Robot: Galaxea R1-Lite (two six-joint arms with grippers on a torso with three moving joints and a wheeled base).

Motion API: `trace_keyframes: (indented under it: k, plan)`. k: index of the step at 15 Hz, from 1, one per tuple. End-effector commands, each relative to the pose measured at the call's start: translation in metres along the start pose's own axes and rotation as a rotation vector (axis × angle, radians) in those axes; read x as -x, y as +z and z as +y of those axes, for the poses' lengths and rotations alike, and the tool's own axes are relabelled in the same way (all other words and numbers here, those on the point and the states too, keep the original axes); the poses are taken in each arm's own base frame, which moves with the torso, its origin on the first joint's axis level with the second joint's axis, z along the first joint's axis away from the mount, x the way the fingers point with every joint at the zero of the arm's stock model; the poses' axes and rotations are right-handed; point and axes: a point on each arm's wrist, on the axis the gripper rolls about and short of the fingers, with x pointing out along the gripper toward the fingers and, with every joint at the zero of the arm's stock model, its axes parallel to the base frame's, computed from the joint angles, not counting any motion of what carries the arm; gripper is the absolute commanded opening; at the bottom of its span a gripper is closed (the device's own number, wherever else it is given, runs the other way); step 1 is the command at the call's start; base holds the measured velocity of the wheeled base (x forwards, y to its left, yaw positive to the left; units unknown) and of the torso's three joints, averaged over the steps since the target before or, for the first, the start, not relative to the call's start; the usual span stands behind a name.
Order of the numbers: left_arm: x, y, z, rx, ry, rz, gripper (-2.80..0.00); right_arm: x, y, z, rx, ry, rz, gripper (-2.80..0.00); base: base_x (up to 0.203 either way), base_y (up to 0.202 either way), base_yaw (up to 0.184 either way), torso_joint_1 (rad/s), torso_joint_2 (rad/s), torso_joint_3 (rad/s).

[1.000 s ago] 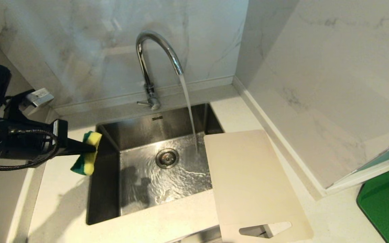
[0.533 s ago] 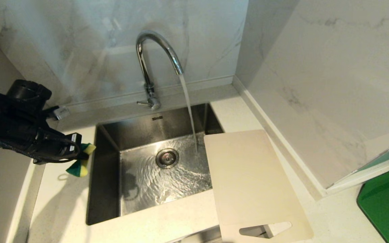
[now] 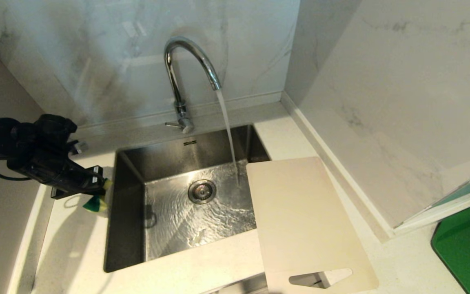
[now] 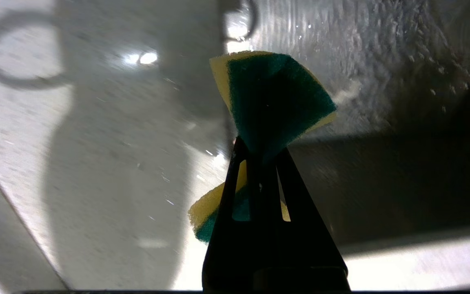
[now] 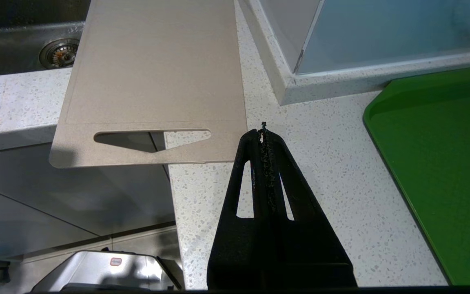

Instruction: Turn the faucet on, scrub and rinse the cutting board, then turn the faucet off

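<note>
Head view: left gripper sits at the sink's left rim, clamped tight on a sponge, yellow foam w/ green scour face, pinched to a bow-tie shape per left wrist view. Cutting board lies well apart, over just the right part of the basin, on the right rim; long axis runs front-to-back, far end overhanging the basin near the water stream, slotted handle end projecting past the counter front. Board: thin, flat, matte beige plastic, rounded corners. Faucet, polished chrome gooseneck, is running. Right gripper is closed, empty, hovering near the board's handle corner, so nearer the board than the left. Judgement: sponge must cross rightward over the basin to reach it. Green mat at far right, not involved.
</note>
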Motion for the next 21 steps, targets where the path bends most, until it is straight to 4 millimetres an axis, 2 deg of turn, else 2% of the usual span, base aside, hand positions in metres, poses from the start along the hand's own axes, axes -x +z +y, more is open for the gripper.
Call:
trace_keyframes:
  k: [1, 5, 11, 12, 14, 18, 21]
  plan:
    - [-0.026, 0.007, 0.016, 0.038, 0.031, 0.036, -2.8, 0.0, 0.0, 0.0, 0.001, 0.001, 0.001, -2.8, 0.0, 0.0, 0.0, 0.0, 0.0, 0.0]
    - [-0.043, 0.011, 0.03, 0.051, 0.076, 0.049, -2.8, 0.0, 0.0, 0.0, 0.001, 0.001, 0.001, -2.8, 0.0, 0.0, 0.0, 0.0, 0.0, 0.0]
    - [-0.043, 0.01, 0.031, 0.052, 0.079, 0.054, -2.8, 0.0, 0.0, 0.0, 0.001, 0.001, 0.0, -2.8, 0.0, 0.0, 0.0, 0.0, 0.0, 0.0]
    - [-0.042, 0.011, 0.031, 0.052, 0.078, 0.051, 0.0, 0.0, 0.0, 0.0, 0.0, 0.001, 0.001, -2.8, 0.0, 0.0, 0.0, 0.0, 0.0, 0.0]
    - [-0.036, 0.012, 0.03, 0.053, 0.076, 0.038, 0.0, 0.0, 0.0, 0.0, -0.001, 0.001, 0.0, -2.8, 0.0, 0.0, 0.0, 0.0, 0.0, 0.0]
    - [-0.01, 0.016, 0.026, 0.042, 0.062, -0.022, 0.0, 0.0, 0.0, 0.0, 0.001, 0.001, 0.001, -2.8, 0.0, 0.0, 0.0, 0.0, 0.0, 0.0]
    - [0.027, 0.02, 0.019, 0.006, 0.045, -0.11, 0.0, 0.0, 0.0, 0.0, 0.001, 0.001, 0.001, -2.8, 0.0, 0.0, 0.0, 0.0, 0.0, 0.0]
